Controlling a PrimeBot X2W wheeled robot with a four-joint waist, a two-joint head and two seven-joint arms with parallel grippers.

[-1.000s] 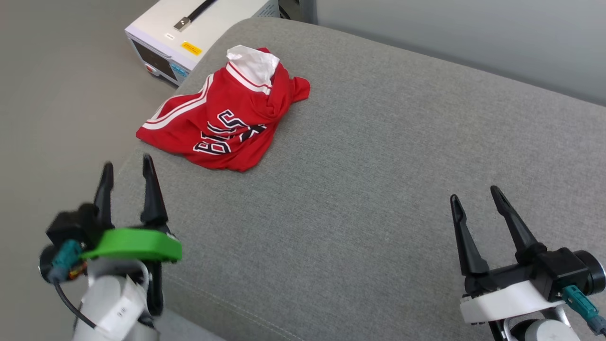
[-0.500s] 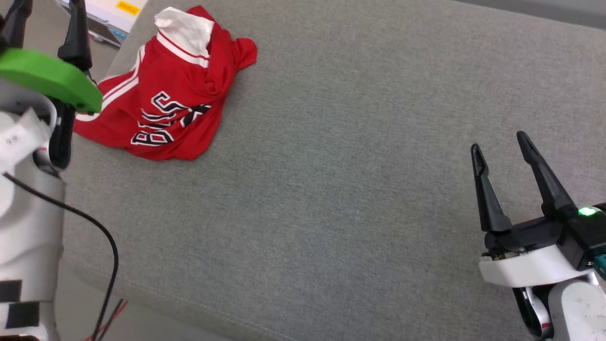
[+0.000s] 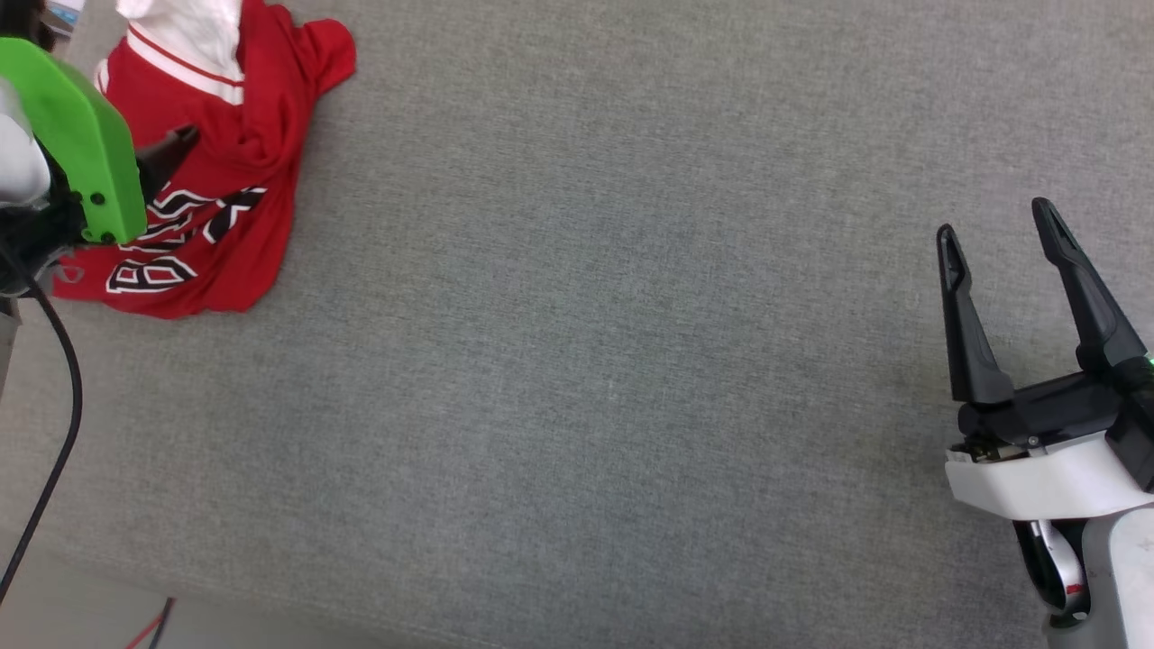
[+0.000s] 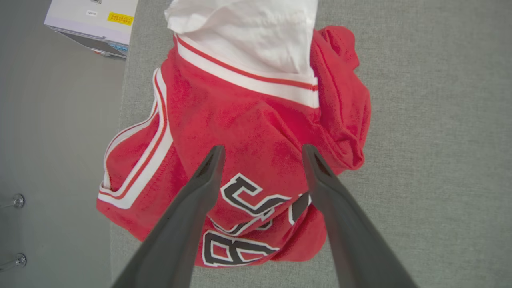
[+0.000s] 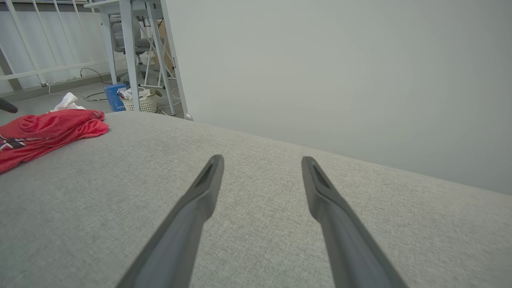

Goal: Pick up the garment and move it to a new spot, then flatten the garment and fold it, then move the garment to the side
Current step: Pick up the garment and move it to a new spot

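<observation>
The garment is a crumpled red shirt with a white sleeve, striped trim and black lettering. It lies near the left edge of the grey cushion. My left gripper hovers open just above the garment's middle, a finger to either side of the lettering, holding nothing. In the head view the garment sits at the top left, partly behind the left arm's green mount, with one dark finger over it. My right gripper stands open and empty at the lower right, far from the garment.
A white box-shaped device stands on the floor beyond the cushion's left edge. A black cable hangs from the left arm. Behind the cushion runs a pale wall; table legs and a basket stand farther off.
The head camera has swung, sliding the garment to the picture's top left. My left gripper has travelled forward from the cushion's near corner to above the garment. Both grippers stay open.
</observation>
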